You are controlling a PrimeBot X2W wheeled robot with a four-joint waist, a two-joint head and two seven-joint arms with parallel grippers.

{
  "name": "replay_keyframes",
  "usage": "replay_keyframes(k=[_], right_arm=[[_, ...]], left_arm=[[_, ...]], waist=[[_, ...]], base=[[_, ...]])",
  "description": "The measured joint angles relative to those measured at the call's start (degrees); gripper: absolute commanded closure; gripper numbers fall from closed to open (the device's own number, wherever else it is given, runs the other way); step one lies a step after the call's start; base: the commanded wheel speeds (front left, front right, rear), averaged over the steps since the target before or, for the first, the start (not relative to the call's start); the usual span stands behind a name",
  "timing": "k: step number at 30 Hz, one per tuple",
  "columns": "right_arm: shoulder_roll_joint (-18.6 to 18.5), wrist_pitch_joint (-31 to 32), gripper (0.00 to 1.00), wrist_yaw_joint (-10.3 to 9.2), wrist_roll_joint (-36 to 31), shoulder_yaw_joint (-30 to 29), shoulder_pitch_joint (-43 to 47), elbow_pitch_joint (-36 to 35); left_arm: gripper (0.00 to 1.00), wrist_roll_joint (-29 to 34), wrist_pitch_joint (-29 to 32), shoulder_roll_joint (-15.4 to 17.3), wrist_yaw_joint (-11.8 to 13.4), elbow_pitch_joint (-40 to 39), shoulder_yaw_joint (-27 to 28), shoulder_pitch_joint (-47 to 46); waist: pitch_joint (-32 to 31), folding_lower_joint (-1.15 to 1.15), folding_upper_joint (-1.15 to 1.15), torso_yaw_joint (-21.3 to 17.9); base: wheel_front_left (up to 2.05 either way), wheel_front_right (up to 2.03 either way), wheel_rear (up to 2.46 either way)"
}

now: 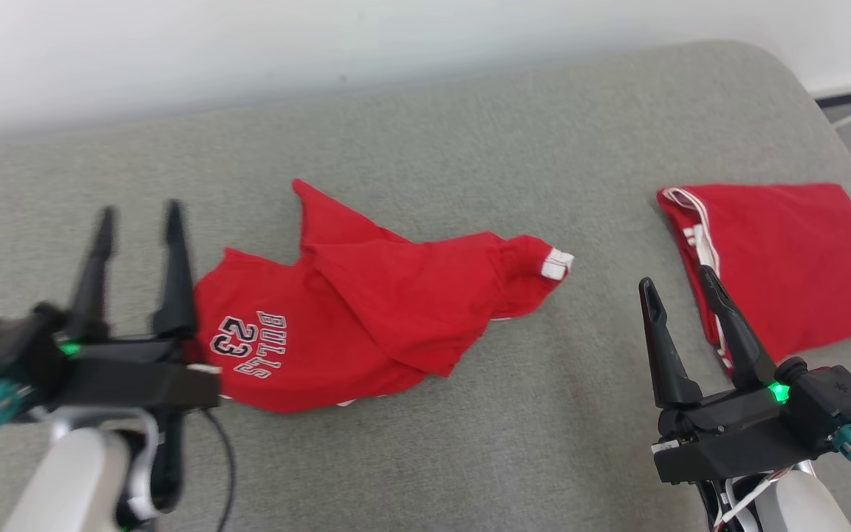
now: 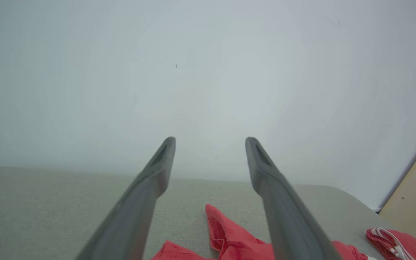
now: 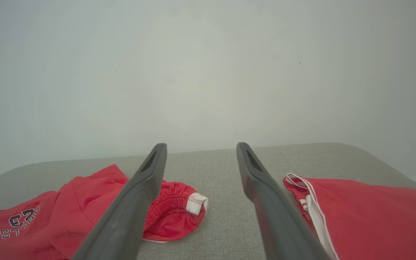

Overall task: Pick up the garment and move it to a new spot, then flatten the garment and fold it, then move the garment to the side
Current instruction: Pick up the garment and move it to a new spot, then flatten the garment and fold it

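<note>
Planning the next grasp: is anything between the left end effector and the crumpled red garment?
Nothing visible. The open left end effector hangs at the left edge of the crumpled red garment.

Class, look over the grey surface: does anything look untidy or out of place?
The red Bulls garment in the middle lies crumpled, one flap folded over and a corner sticking out; the folded garment to its right lies neatly flat.

Lettering shows on the crumpled red garment (image 1: 366, 295): "BULLS" beside the number "23", dark with white outlines, turned on its side in the head view.
</note>
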Motion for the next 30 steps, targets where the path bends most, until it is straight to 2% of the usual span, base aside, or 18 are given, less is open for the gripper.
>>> replay_keyframes(k=[4, 8, 14, 18, 30], right_arm=[[-0.2, -0.2, 0.00, 0.00, -0.1, 0.1, 0.5, 0.0], [-0.2, -0.2, 0.00, 0.00, -0.6, 0.1, 1.7, 0.5], [-0.4, 0.5, 0.00, 0.00, -2.4, -1.0, 5.4, 1.1], [-0.3, 1.7, 0.00, 0.00, -3.1, -1.6, 8.2, 0.5], [0.4, 4.9, 0.00, 0.00, -4.6, -3.1, 12.6, -3.6]], left_arm=[[0.00, 3.0, -0.2, 0.2, 0.2, -4.1, 7.8, 5.3], [0.00, 6.9, -0.2, 0.2, -0.9, -5.7, 12.1, 12.4], [0.00, 12.1, -0.2, 0.2, -1.5, -5.5, 11.5, 21.6], [0.00, 12.5, -0.2, -0.4, -1.7, -5.4, 11.1, 25.0], [0.00, 12.2, -0.2, -0.6, -3.2, -3.1, 10.5, 26.7]], waist=[[-1.8, 0.00, 0.00, 1.7], [-3.8, 0.00, 0.00, 2.9], [-7.4, -0.01, 0.00, 4.1], [-9.8, -0.01, -0.01, 4.7], [-12.5, -0.02, 0.00, 6.5]], base=[[0.00, 0.00, 0.00], [0.00, 0.00, 0.00], [0.00, 0.00, 0.00], [0.00, 0.00, 0.00], [0.00, 0.00, 0.00]])
